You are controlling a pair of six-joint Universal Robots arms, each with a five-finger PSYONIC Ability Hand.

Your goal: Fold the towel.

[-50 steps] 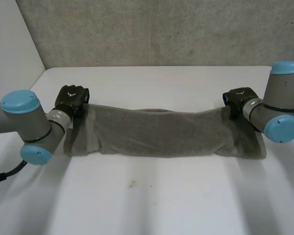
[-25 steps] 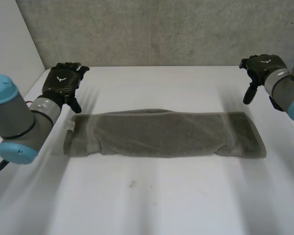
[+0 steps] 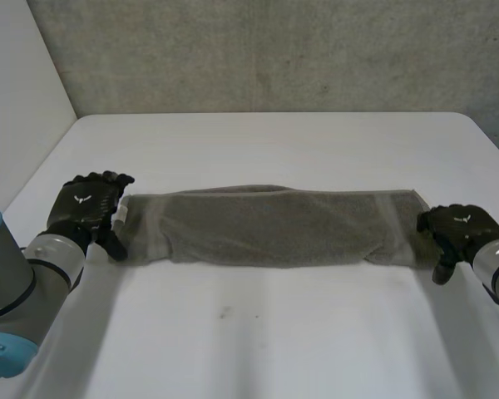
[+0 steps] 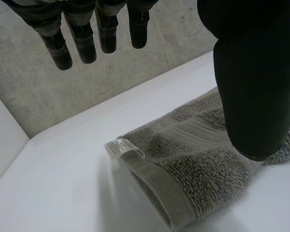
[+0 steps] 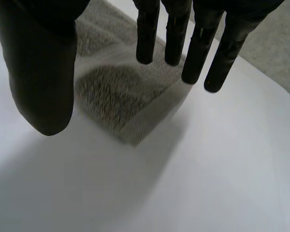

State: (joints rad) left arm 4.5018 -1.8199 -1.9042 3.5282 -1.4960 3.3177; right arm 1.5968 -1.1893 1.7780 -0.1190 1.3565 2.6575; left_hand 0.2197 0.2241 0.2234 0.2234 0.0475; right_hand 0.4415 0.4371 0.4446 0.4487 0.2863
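We find the towel [image 3: 274,226] folded lengthwise into one long grey strip, lying flat across the middle of the frame in the head view, on the white table [image 3: 258,341]. Its long edges run approx. parallel to the table's far edge. A white label [image 3: 121,213] sticks out at the strip's left end. The left hand [image 3: 85,209] sits at centre-left of the frame, just beside that end, palm down. In the left wrist view its fingers [image 4: 84,41] are straight and set well apart from the thumb [image 4: 253,96], holding nothing. The towel corner with the label lies below the palm; contact btwn. thumb and cloth we cannot tell. The right hand [image 3: 455,229] sits near the right edge of the frame, at the strip's right end. In the right wrist view its fingers [image 5: 198,53] are straight, the thumb [image 5: 43,82] wide of them, nothing gripped. The towel's end corner lies on the table under the gap btwn. thumb and fingers.
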